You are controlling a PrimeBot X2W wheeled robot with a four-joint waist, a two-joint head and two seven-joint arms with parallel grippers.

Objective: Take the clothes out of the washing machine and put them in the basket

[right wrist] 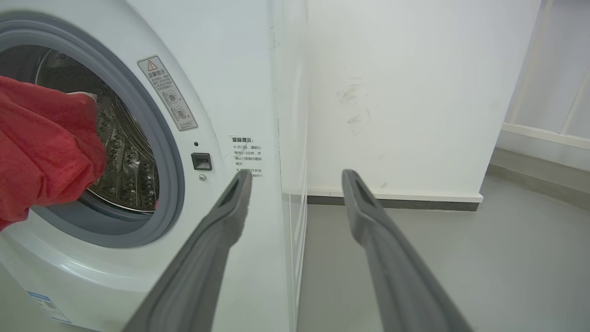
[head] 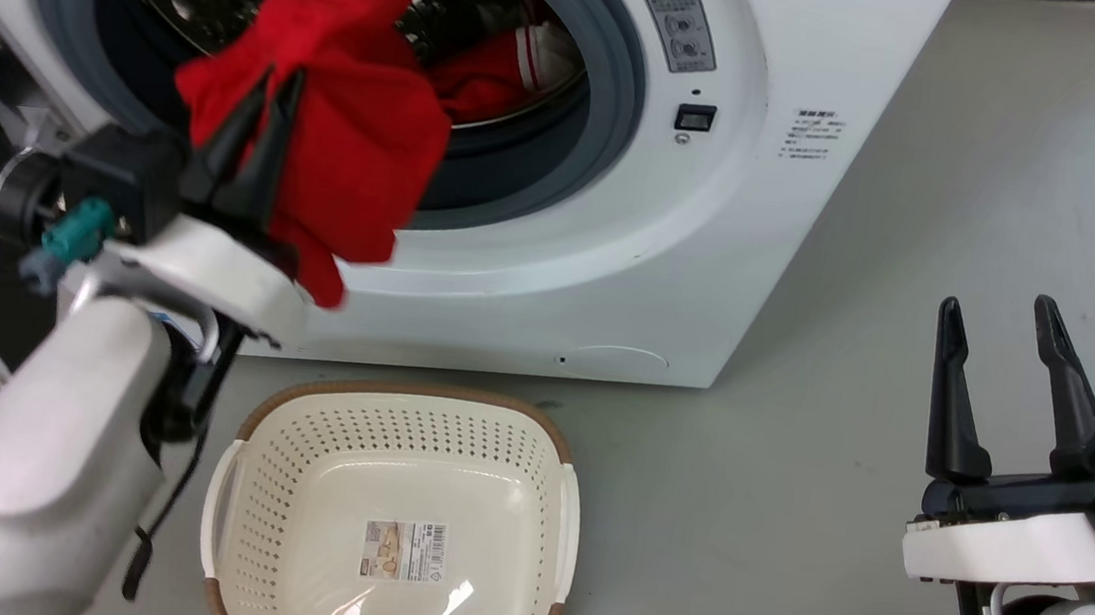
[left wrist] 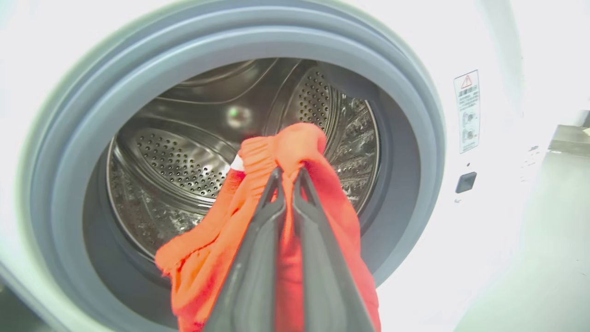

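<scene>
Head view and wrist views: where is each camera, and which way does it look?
Head view: on the head, looking down at the white front-loading washing machine and cream perforated plastic basket; shows left end effector and right end effector.
Left wrist view: on that wrist, facing the steel drum; its fingers pinch the bright red fabric garment.
Right wrist view: on that wrist, facing the machine's corner and a white wall; its fingers spread.
Both wrist views share the garment.
</scene>
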